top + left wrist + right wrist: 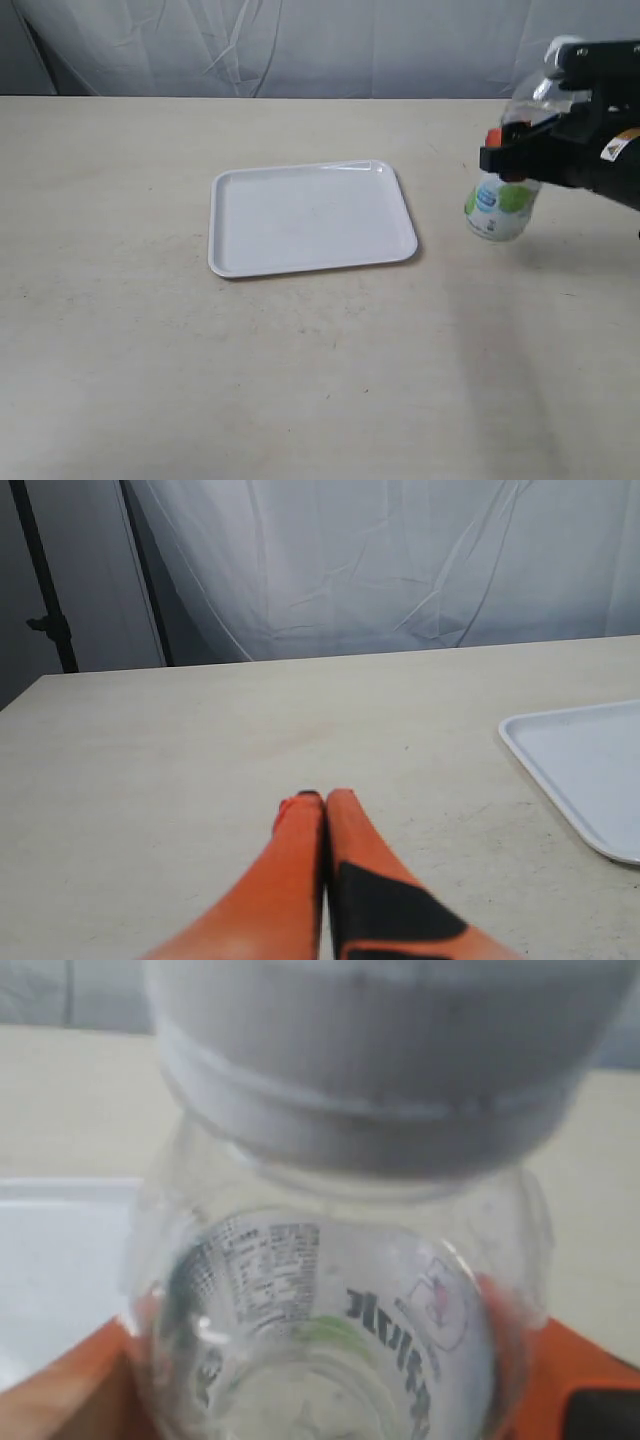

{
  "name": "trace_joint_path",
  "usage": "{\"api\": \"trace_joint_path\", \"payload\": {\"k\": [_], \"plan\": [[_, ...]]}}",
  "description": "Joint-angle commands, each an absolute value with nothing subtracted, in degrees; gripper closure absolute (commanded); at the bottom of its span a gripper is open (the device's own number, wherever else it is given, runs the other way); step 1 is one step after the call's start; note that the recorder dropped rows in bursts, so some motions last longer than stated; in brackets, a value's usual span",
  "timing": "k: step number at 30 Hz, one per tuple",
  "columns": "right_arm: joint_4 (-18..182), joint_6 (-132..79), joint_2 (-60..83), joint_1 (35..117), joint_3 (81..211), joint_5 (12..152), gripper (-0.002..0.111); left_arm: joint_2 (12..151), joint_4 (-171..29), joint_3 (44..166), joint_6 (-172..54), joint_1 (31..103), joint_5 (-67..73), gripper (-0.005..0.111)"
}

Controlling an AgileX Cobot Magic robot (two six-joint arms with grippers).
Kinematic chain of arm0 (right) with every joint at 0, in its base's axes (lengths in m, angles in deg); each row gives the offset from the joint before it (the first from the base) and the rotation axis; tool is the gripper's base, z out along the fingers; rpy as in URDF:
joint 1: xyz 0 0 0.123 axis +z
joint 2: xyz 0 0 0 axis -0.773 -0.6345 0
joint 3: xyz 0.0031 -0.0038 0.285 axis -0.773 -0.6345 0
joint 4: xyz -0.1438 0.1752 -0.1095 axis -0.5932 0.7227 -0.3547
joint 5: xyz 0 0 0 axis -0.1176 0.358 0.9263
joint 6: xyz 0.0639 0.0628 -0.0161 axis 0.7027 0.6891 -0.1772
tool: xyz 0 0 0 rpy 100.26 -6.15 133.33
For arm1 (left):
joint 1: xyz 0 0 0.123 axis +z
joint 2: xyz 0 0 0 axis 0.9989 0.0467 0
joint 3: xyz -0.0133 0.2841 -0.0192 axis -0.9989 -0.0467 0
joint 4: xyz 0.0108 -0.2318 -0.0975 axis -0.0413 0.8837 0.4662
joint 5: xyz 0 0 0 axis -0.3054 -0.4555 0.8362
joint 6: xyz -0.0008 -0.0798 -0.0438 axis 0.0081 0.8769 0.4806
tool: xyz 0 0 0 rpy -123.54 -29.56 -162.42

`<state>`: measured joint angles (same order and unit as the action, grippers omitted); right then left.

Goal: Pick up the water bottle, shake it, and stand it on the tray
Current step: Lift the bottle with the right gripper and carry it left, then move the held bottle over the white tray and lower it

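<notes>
The water bottle [500,203] hangs in the air at the right of the exterior view, tilted, its white cap toward the arm and its labelled base toward the table. My right gripper [510,155] is shut on its upper body. In the right wrist view the water bottle [330,1300] fills the picture, cap nearest the camera, with orange fingers [60,1395] on both sides. The white tray [310,217] lies flat on the table, well to the bottle's left, with nothing on it. My left gripper [324,798] is shut on nothing, high over the table.
A beige table [300,380] carries everything; a white cloth backdrop [280,45] hangs behind it. Two corners of the tray [585,775] show in the left wrist view. A dark stand pole [45,580] rises beyond the table's far edge.
</notes>
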<state>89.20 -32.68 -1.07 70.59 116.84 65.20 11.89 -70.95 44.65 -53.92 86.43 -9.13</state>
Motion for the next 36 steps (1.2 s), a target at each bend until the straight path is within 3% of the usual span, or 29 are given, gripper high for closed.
{"api": "trace_joint_path", "payload": {"k": [1,7,16,23,27,36], "plan": [[87.6,-32.7,9.6,75.4,121.4,62.2,0.107,11.7,-71.0,44.4,-53.7,86.1,-8.6,0.106],[87.3,-29.7,11.9,81.3,127.7,60.3,0.107,11.7,-71.0,44.4,-53.7,86.1,-8.6,0.106],[73.2,-19.9,-7.3,91.8,128.8,66.5,0.107,11.7,-71.0,44.4,-53.7,86.1,-8.6,0.106],[73.5,-21.2,1.8,93.1,131.7,60.6,0.107,11.7,-71.0,44.4,-53.7,86.1,-8.6,0.106],[73.5,-21.2,6.3,93.1,133.8,64.1,0.107,11.7,-71.0,44.4,-53.7,86.1,-8.6,0.106],[73.1,-20.1,-4.9,95.1,131.1,72.5,0.107,11.7,-71.0,44.4,-53.7,86.1,-8.6,0.106]]}}
